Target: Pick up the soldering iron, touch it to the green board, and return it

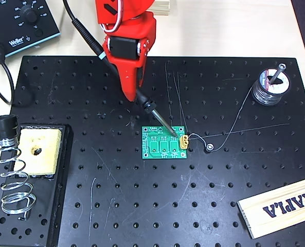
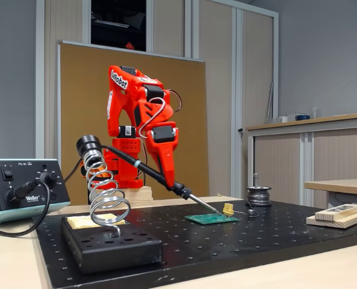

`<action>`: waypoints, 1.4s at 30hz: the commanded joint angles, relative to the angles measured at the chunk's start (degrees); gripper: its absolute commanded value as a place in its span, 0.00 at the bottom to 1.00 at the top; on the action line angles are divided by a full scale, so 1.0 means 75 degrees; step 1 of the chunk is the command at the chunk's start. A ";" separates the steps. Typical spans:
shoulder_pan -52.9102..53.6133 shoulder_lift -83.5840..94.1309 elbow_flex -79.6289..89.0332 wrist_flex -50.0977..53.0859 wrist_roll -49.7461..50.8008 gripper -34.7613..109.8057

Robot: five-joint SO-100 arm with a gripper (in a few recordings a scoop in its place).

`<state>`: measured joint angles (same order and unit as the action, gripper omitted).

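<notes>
Nearest in the fixed view, a black holder base [image 2: 109,244] is seen at the front left of the black perforated plate [image 2: 238,241], carrying a yellow sponge [image 2: 88,221] and a silver coil-spring holder [image 2: 106,192]; in the overhead view the same spring [image 1: 13,180] lies at the lower left beside the sponge [image 1: 37,150]. At the front right, a wooden block [image 1: 278,206] printed KAPLA is laid over the plate's edge.

Toward the middle of the plate the green board [image 1: 164,143] is found lying flat, its yellow connector [image 1: 184,142] at the right edge in the overhead view, with a thin wire running from it toward a solder spool [image 1: 271,86] at the upper right.

The soldering iron [image 1: 153,110] is held tilted, with its metal tip brought down onto the board's upper right part, close to the connector; contact appears made, though it cannot be fully confirmed. Its handle is clenched by the red gripper [image 1: 131,85], which grasps it above the board, and the black cord trails away to the upper left.

Farthest back, a Weller soldering station [image 2: 23,189] is placed off the plate at the left, and the red arm's base [image 2: 127,165] is mounted behind the plate.
</notes>
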<state>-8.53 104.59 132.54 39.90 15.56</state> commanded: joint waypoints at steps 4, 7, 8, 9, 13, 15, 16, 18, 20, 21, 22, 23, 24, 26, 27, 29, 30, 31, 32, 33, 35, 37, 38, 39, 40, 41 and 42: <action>0.0270 0.0715 0.0316 0.0023 -0.0246 0.24; 0.0375 0.0762 0.0270 0.0047 -0.0434 0.24; 0.0398 0.0750 0.0223 0.0059 -0.0492 0.24; 0.0422 0.0703 0.0164 0.0070 -0.0551 0.24; 0.0445 0.0445 -0.0211 0.0094 -0.0750 0.24; 0.0422 0.0246 -0.0480 0.0152 -0.0797 0.24; 0.0398 0.0141 -0.0645 0.0188 -0.0820 0.24; 0.0340 -0.0082 -0.0926 0.0188 -0.0902 0.24; 0.0316 -0.0258 -0.1160 0.0211 -0.0973 0.24; 0.0305 -0.0328 -0.1266 0.0223 -0.0996 0.24; 0.0293 -0.0398 -0.1359 0.0246 -0.1008 0.24; 0.0270 -0.0469 -0.1465 0.0281 -0.1008 0.24; 0.0246 -0.0551 -0.1582 0.0316 -0.1008 0.24; 0.0176 -0.0727 -0.1805 0.0375 -0.0996 0.24; 0.0141 -0.0809 -0.1875 0.0375 -0.0984 0.24; 0.0082 -0.0938 -0.1957 0.0375 -0.0914 0.24; 0.0047 -0.0984 -0.1957 0.0340 -0.0867 0.24; 0.0000 -0.1020 -0.1957 0.0293 -0.0820 0.24; -0.0035 -0.1055 -0.1945 0.0258 -0.0773 0.24; -0.0059 -0.1090 -0.1934 0.0223 -0.0715 0.24; -0.0117 -0.1125 -0.1922 0.0211 -0.0645 0.24; -0.0152 -0.1160 -0.1922 0.0211 -0.0586 0.24; -0.0164 -0.1172 -0.1922 0.0199 -0.0586 0.24; -0.0176 -0.1184 -0.1922 0.0199 -0.0574 0.24; -0.0188 -0.1195 -0.1922 0.0188 -0.0551 0.24; -0.0199 -0.1207 -0.1922 0.0188 -0.0539 0.24; -0.0199 -0.1207 -0.1898 0.0176 -0.0527 0.24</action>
<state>-8.79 94.57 119.79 41.57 10.55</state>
